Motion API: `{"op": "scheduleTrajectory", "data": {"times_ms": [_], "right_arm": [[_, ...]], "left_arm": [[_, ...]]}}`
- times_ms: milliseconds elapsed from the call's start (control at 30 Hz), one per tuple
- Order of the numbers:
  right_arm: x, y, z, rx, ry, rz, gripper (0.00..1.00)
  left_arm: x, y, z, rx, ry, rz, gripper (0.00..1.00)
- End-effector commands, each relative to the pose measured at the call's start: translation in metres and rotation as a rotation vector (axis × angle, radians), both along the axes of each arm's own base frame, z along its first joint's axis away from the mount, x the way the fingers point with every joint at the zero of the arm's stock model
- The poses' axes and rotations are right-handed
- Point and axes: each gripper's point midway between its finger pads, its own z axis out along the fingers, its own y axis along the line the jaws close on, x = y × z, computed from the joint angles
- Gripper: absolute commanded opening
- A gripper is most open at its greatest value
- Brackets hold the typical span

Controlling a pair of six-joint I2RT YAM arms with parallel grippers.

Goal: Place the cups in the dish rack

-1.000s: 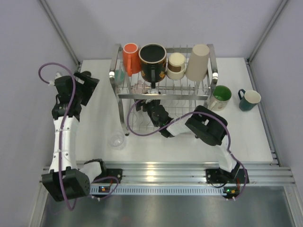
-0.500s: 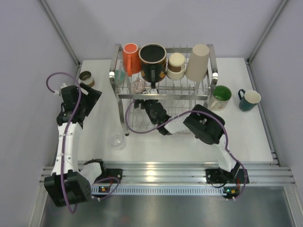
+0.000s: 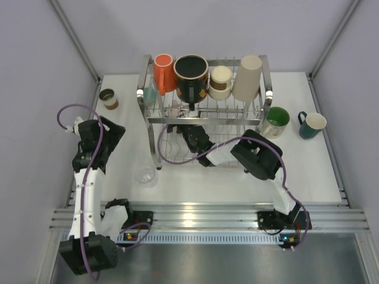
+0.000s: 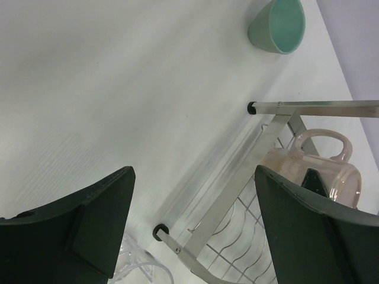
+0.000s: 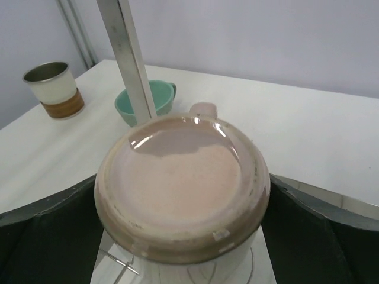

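The dish rack stands at mid-table. Its upper tier holds an orange cup, a black mug, a brown-cream paper cup and a tall beige cup. A pink mug lies on its side on the lower tier, dimly seen from above. My right gripper reaches in under the upper tier, its open jaws close on either side of the mug. My left gripper hangs open and empty left of the rack. A clear cup stands near the rack's front left foot.
A green mug and a teal mug stand right of the rack. A small metal cup with a brown band is at far left. A pale teal cup sits by the rack's back left post.
My left arm has pulled back toward the near edge, uncovering the small metal cup. The right jaws have spread wider around the pink mug.
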Motion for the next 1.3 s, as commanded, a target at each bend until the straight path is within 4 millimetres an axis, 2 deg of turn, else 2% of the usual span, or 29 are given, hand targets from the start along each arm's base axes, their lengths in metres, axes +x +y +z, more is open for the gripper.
{"op": "scheduleTrajectory", "data": {"times_ms": [0,133,267,367,500,600,1000,1267], "right_arm": [[0.003,0.001,0.078,0.17,-0.107,0.031,0.99],[-0.001,-0.002,0.079,0.175,-0.099,0.032,0.99],[-0.001,-0.008,0.079,0.151,-0.081,0.014,0.99],[-0.009,-0.018,0.081,0.169,-0.07,0.012,0.99],[-0.019,-0.027,0.086,0.166,-0.05,0.021,0.99],[-0.027,-0.034,0.083,0.153,-0.046,0.037,0.99],[-0.049,-0.031,0.091,0.16,-0.037,0.152,0.99],[-0.059,-0.025,0.082,0.144,0.003,0.188,0.96]], "left_arm": [[-0.014,0.001,-0.016,-0.013,0.049,0.025,0.88],[-0.025,0.006,-0.029,-0.002,0.115,0.062,0.87],[-0.031,0.004,-0.03,0.013,0.145,0.03,0.83],[-0.035,-0.001,-0.03,0.006,0.134,0.012,0.78],[-0.043,-0.007,-0.041,-0.011,0.146,-0.015,0.73],[-0.047,-0.009,-0.046,-0.011,0.16,-0.029,0.73],[-0.055,-0.019,-0.045,-0.02,0.144,-0.086,0.7],[-0.055,-0.02,-0.046,-0.02,0.16,-0.091,0.7]]}}
